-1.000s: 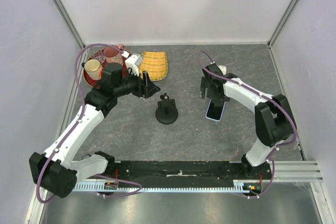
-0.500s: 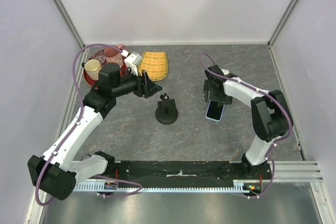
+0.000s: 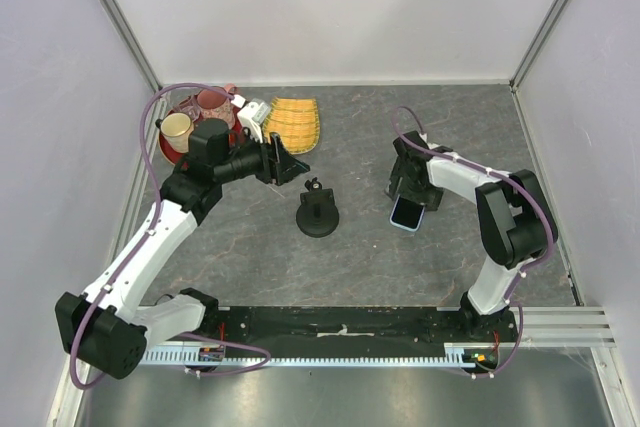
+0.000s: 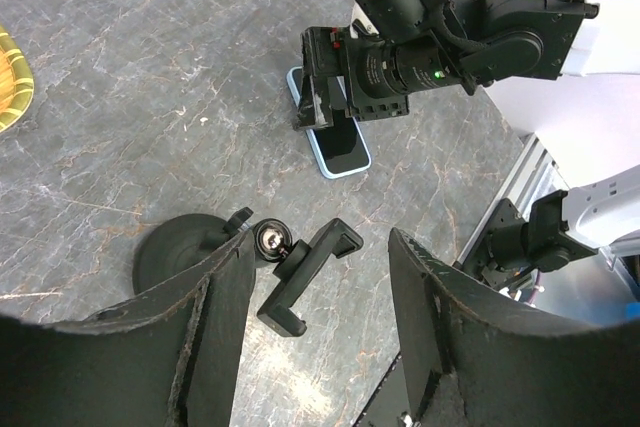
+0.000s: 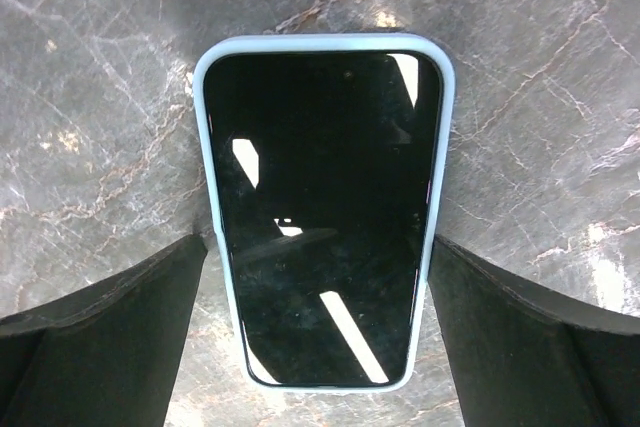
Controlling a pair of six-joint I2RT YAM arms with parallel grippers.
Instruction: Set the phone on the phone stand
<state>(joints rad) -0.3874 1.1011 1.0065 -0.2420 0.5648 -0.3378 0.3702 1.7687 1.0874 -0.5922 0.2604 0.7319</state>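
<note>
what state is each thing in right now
phone, lying flat, screen up, on the table, not gripped
phone stand, standing on its base, clamp empty
right pincer, open, straddling the phone
left pincer, open, holding nothing, near the phone stand

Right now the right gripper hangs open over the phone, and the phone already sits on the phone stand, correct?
No. The phone lies flat on the table, apart from the phone stand, as the top view shows. The right gripper does hang open over it.
</note>
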